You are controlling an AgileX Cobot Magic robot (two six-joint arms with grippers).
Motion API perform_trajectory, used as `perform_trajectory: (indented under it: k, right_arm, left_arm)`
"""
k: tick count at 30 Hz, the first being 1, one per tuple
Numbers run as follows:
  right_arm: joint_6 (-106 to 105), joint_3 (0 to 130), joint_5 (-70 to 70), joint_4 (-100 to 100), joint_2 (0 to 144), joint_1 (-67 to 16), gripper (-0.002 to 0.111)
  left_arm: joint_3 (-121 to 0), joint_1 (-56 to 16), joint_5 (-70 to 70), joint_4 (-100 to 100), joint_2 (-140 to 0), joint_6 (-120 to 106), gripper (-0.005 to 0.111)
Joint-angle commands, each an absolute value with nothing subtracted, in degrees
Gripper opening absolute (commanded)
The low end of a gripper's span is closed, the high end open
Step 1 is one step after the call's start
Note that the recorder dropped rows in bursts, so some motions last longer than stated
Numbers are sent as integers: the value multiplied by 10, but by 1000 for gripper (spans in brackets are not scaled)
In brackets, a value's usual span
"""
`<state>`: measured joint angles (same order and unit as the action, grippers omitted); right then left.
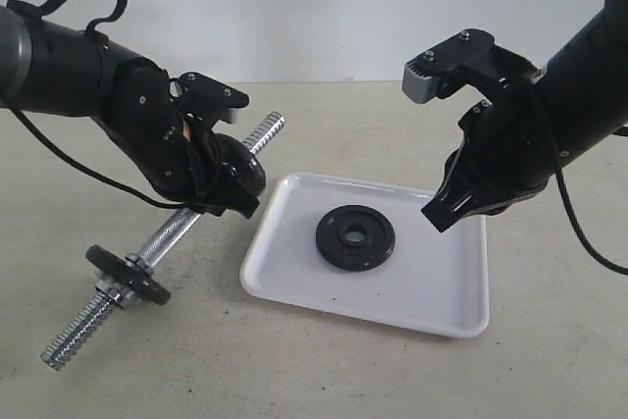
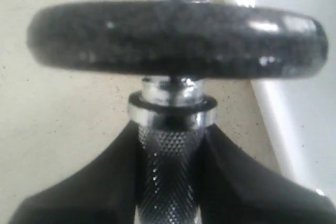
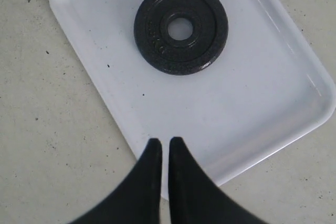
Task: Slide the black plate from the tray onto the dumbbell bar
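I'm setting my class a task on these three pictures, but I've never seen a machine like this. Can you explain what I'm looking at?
It is a robot with a left arm and a right arm. The wide picture comes from a camera standing apart from the arms. The other two come from cameras on the wrists, each looking past its own arm's tip. The left fingers grip the knurled middle of a tilted dumbbell bar, which carries two black weight discs. On the table lies a white tray with the black plate flat in it. The right fingers are closed, hold nothing and hover above the tray's edge.
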<state>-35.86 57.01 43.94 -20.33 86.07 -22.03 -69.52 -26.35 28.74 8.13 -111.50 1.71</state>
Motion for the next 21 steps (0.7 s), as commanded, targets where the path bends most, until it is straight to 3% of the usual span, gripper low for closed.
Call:
perform_trajectory:
  k: [1, 7, 21]
  right_arm:
    - [-364, 574, 427, -207, 858, -220, 0]
    - [-336, 574, 393, -205, 880, -220, 0]
    - [-217, 717, 518, -103, 1027, -262, 0]
  left_arm:
    - [-706, -265, 238, 88, -1066, 16, 4]
    - [-706, -265, 249, 88, -1033, 16, 4]
    - [-706, -265, 311, 90, -936, -5, 4]
